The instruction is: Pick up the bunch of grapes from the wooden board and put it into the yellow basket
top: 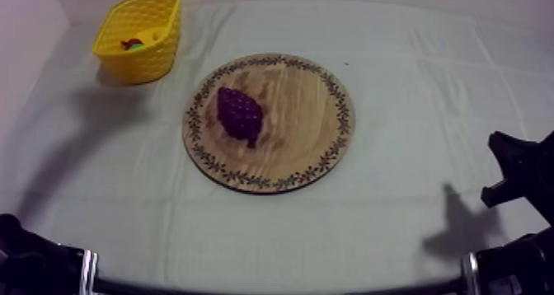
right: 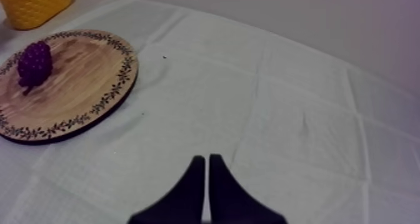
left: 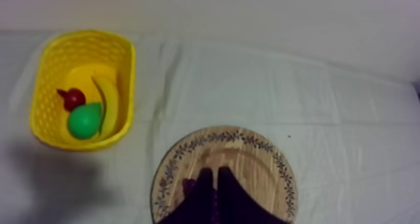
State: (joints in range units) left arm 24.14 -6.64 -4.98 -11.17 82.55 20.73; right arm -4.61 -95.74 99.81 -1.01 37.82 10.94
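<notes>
A: Where is the bunch of grapes (top: pixel 239 114) right now?
B: On the round wooden board (top: pixel 305 96), which lies about the middle of the desk (top: pixel 412 76). The bunch rests on the board's half toward the desk's left edge, its narrow end pointing at the near edge.
A: And the yellow basket (top: pixel 109 48)?
B: At the far left corner of the desk, well apart from the board. A banana (left: pixel 110 104), a green pear (left: pixel 84 121) and a small red fruit (left: pixel 72 98) lie in it, close together; the red fruit sits just beside the pear.
A: What about your left claw (left: pixel 214 172)?
B: It is closed on nothing: my two black fingers (left: pixel 201 196) lie together as a narrow wedge. It points toward the board, with the basket farther off toward the far left corner.
A: Your right claw (right: pixel 207 157)?
B: Closed too, and empty, fingers pressed together with only a thin seam between them. It hangs over bare cloth (right: pixel 281 114) by the desk's right edge, well apart from the board and the grapes.
</notes>
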